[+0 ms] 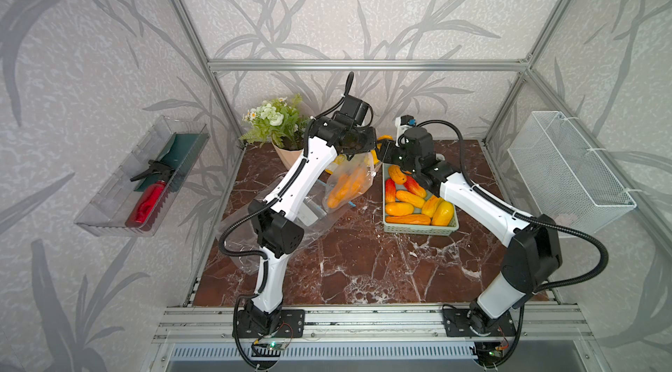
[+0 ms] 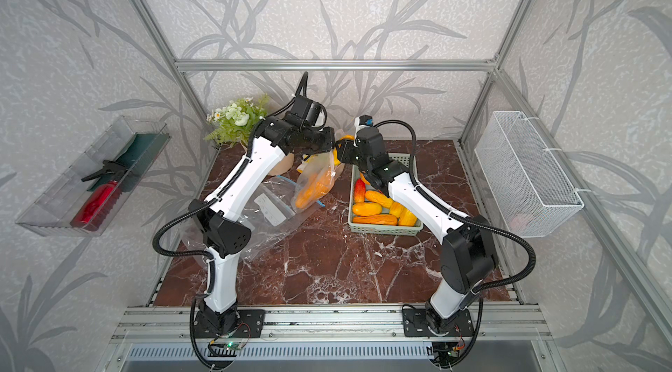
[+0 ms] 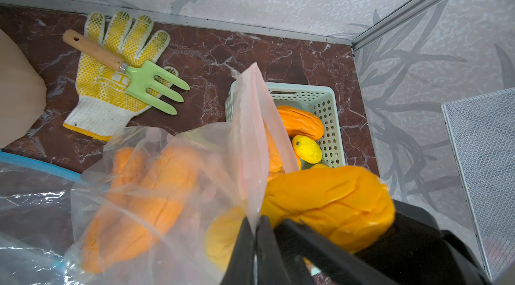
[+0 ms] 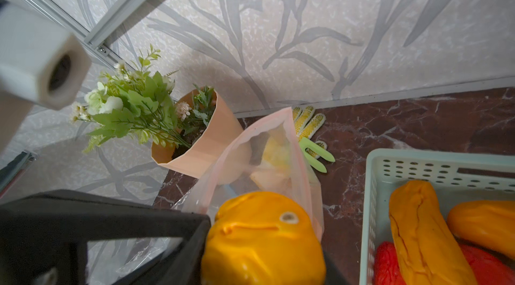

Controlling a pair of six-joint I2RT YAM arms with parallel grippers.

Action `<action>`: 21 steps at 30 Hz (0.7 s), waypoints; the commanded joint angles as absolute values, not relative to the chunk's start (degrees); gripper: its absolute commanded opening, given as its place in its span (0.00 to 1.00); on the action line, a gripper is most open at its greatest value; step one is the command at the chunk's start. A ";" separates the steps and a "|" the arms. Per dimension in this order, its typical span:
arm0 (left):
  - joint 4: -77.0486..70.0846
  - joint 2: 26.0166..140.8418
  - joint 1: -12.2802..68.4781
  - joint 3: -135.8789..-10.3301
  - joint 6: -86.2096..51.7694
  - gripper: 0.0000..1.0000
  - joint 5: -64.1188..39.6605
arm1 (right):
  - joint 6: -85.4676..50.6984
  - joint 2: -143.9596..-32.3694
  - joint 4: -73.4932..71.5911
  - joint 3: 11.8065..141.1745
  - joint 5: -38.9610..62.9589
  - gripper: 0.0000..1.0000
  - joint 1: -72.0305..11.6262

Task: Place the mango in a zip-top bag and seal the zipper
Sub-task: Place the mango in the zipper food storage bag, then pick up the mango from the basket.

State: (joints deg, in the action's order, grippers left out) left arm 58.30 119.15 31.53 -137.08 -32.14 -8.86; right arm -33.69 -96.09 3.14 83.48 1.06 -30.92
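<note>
Left gripper (image 3: 255,221), pressed together, pinches the pink zipper rim (image 3: 255,119) of the clear, limp plastic zip-top bag (image 3: 172,141); right gripper (image 4: 266,241) clasps the ridged orange mango (image 3: 328,208) at its mouth, far centre. Mango probably light, grippy; hold mid-body.

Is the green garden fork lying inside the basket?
No, the garden fork lies across the glove on the tabletop, outside the basket.

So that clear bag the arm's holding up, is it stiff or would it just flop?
Probably floppy: the bag wrinkles and sags from the left gripper pinching its rim. The mangoes inside likely make it bottom-heavy, so it may swing. The film looks glossy, perhaps slippery.
</note>
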 commanded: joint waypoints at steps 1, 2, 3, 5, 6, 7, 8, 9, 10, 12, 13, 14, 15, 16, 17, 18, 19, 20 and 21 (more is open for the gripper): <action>56.89 118.59 31.75 -137.44 -32.58 0.00 -9.65 | -34.62 -96.39 8.53 87.24 1.82 0.67 -31.19; 56.82 118.66 31.79 -137.61 -32.58 0.00 -9.75 | -35.06 -95.27 9.45 86.82 -0.01 0.75 -31.12; 56.76 118.83 31.82 -137.79 -32.59 0.00 -9.82 | -35.24 -94.26 10.69 86.75 -2.48 0.81 -31.11; 56.78 119.13 31.74 -138.27 -32.68 0.00 -9.99 | -35.93 -92.39 14.92 87.70 -6.38 0.87 -29.95; 56.78 119.15 31.79 -138.34 -32.77 0.00 -10.02 | -36.57 -91.97 17.20 88.18 -7.32 0.87 -28.98; 56.78 119.26 31.81 -138.43 -32.78 0.00 -10.10 | -39.57 -91.48 19.75 88.26 -8.13 0.87 -27.52; 56.77 119.36 31.77 -138.45 -32.77 0.00 -10.18 | -42.57 -91.05 22.28 87.74 -8.88 0.87 -25.91; 56.80 119.37 31.78 -138.45 -32.70 0.00 -10.14 | -45.15 -90.81 23.47 86.39 -8.61 0.87 -24.46; 56.77 119.45 31.78 -138.51 -32.70 0.00 -10.25 | -48.06 -90.55 23.98 84.30 -7.51 0.85 -22.64; 56.81 119.45 31.74 -138.52 -32.65 0.00 -10.14 | -51.42 -90.89 24.09 81.23 -5.45 0.83 -20.16; 56.91 119.51 31.74 -138.52 -32.58 0.00 -10.24 | -51.81 -91.56 24.29 80.82 -5.34 0.82 -19.66; 56.93 119.48 31.80 -138.42 -32.56 0.00 -10.26 | -51.45 -92.52 24.24 80.78 -5.36 0.82 -19.60; 56.94 119.46 31.77 -138.36 -32.57 0.00 -10.21 | -51.53 -93.54 24.12 80.83 -5.17 0.82 -19.59; 56.95 119.46 31.81 -138.34 -32.56 0.00 -10.37 | -52.00 -95.09 23.44 80.61 -4.19 0.82 -19.60; 56.95 119.60 31.73 -138.34 -32.53 0.00 -10.39 | -52.21 -96.88 22.87 80.71 -3.02 0.82 -19.60; 56.95 119.57 31.78 -138.34 -32.57 0.00 -10.45 | -52.09 -99.12 22.67 81.17 -2.12 0.83 -19.58; 56.89 119.55 31.85 -138.34 -32.54 0.00 -10.40 | -51.79 -101.30 22.17 81.49 -1.18 0.83 -19.60; 56.87 119.53 31.86 -138.34 -32.49 0.00 -10.43 | -51.52 -103.14 22.49 82.07 -0.80 0.83 -19.60; 56.84 119.49 31.86 -138.34 -32.45 0.00 -10.46 | -51.55 -104.64 22.59 82.45 -0.34 0.83 -19.56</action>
State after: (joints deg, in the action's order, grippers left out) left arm 57.43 119.17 31.57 -137.10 -32.64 -10.13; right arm -50.43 -99.85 21.12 81.65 -3.05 -19.16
